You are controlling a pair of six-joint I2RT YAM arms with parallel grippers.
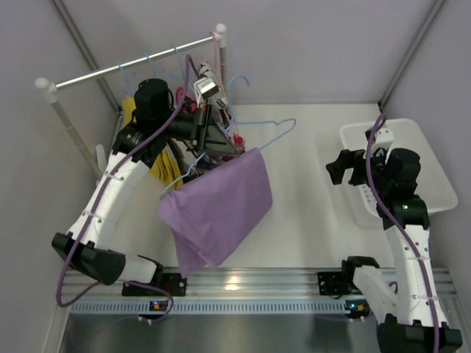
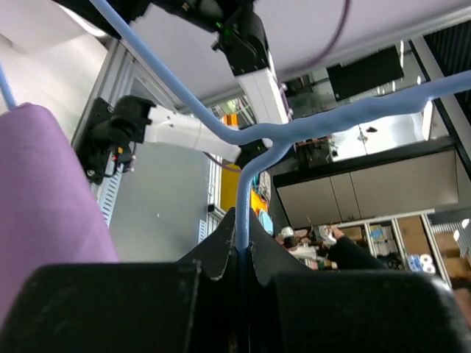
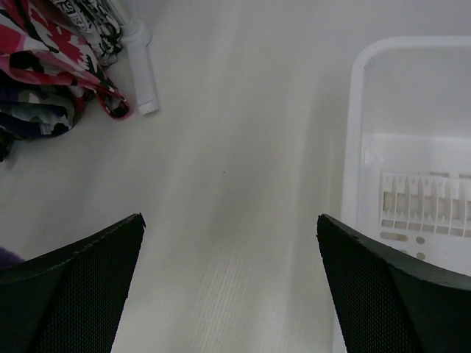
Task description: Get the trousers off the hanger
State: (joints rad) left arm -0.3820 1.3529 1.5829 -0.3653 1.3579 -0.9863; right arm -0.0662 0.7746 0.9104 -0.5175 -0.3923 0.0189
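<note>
The lilac-purple trousers [image 1: 219, 203] hang over a light blue hanger [image 1: 274, 137], held clear of the rail above the table. My left gripper [image 1: 221, 140] is shut on the hanger's neck; in the left wrist view the blue wire [image 2: 243, 213] runs between the closed fingers [image 2: 221, 250], with purple cloth [image 2: 44, 191] at the left. Yellow trousers [image 1: 168, 168] and pink-red print pairs [image 1: 228, 129] hang by the rail. The right gripper [image 1: 337, 168] is open and empty over the table, near the basket; its view shows pink-red and black-and-white print cloth [image 3: 59, 51] at the top left.
A clothes rail [image 1: 132, 65] with several blue hangers stands at the back left, its white foot [image 3: 141, 73] on the table. A white basket [image 1: 434, 180] sits at the right, its rim [image 3: 355, 110] next to the right gripper.
</note>
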